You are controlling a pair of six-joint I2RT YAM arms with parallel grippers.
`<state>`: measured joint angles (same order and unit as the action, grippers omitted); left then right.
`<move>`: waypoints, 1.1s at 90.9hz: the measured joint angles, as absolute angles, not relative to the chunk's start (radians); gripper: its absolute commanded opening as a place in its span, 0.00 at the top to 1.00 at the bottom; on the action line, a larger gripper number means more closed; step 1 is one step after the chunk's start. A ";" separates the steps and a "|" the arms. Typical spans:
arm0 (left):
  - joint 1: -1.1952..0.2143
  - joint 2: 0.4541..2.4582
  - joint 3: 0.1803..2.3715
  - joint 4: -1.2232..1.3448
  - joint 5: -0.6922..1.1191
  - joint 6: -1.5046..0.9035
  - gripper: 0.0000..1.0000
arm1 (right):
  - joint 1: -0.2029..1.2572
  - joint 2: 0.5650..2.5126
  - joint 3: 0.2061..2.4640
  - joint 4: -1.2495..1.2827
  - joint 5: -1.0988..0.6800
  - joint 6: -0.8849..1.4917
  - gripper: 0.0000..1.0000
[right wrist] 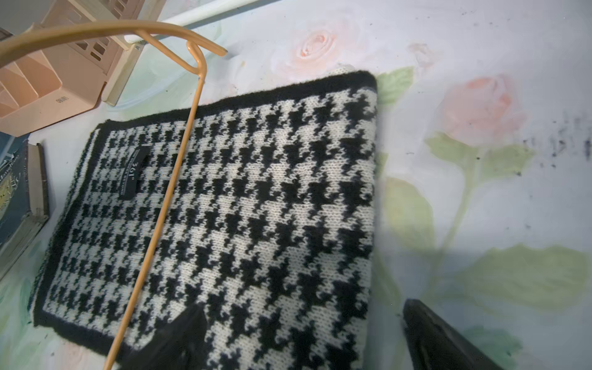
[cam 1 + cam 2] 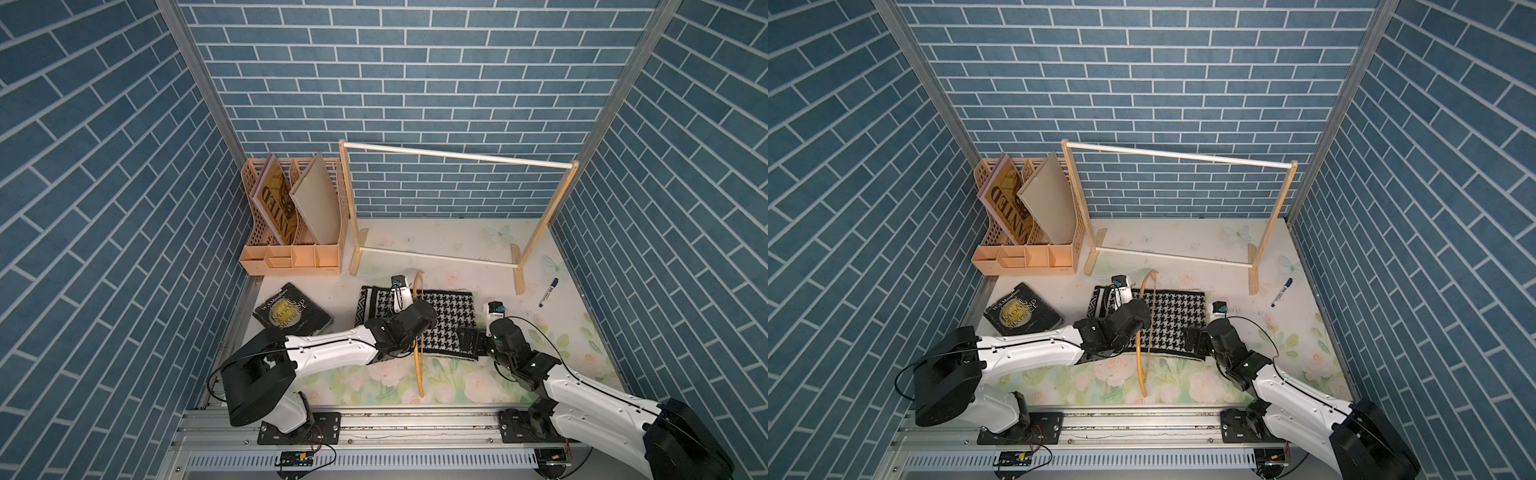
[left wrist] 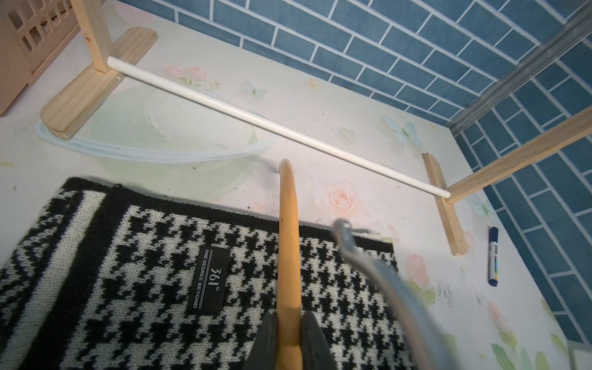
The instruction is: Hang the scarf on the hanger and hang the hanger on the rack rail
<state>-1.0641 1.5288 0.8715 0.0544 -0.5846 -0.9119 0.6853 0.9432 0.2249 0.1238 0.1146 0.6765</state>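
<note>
- I saw the scarf [image 2: 451,316], folded into a flat houndstooth rectangle, lying label-up on the floral worktop [image 2: 457,257], in front of the wooden rack [image 2: 457,157] and between both arms.
- The left arm [image 2: 332,351] reached over the scarf's striped end. Its jaws were clenched on the curved wooden body of the hanger [image 3: 288,240], as the left wrist view showed.
- The hanger stood on edge above the cloth, running from far to near across it. I judged it was held raised like that so that the gap above its thin crossbar [image 1: 166,198] stayed free for the cloth to pass through.
- The right arm [image 2: 582,386] sat low at the scarf's opposite end. Its jaws were released and spread wide, one over the cloth and one over bare worktop. They gripped nothing, and I read them as placed to pinch that edge.
- Nothing hung on the hanger yet.
- A dark book [image 2: 293,313], a peach file organiser [image 2: 291,257] and a marker [image 2: 548,292] lay well apart from the work.
</note>
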 measured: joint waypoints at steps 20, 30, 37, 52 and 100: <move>-1.065 1.542 0.868 0.089 -0.603 -0.913 1.00 | 0.633 0.999 0.223 0.141 0.081 0.676 0.03; -1.065 1.551 0.868 0.096 -0.610 -0.914 1.00 | 0.612 1.048 0.233 0.146 0.062 0.670 0.05; -1.065 1.551 0.868 0.096 -0.613 -0.913 1.00 | 0.594 1.090 0.262 0.145 0.040 0.664 0.06; -1.065 1.551 0.868 0.095 -0.618 -0.913 1.00 | 0.569 1.172 0.321 0.142 -0.002 0.642 0.11; -1.065 1.552 0.850 0.082 -0.635 -0.935 1.00 | 0.563 1.112 0.331 0.060 -0.096 0.596 0.32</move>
<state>-1.0653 1.5517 0.8501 0.0822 -0.6350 -0.9348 0.5632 1.1122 0.3313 0.0601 -0.0956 0.5957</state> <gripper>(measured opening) 0.154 0.724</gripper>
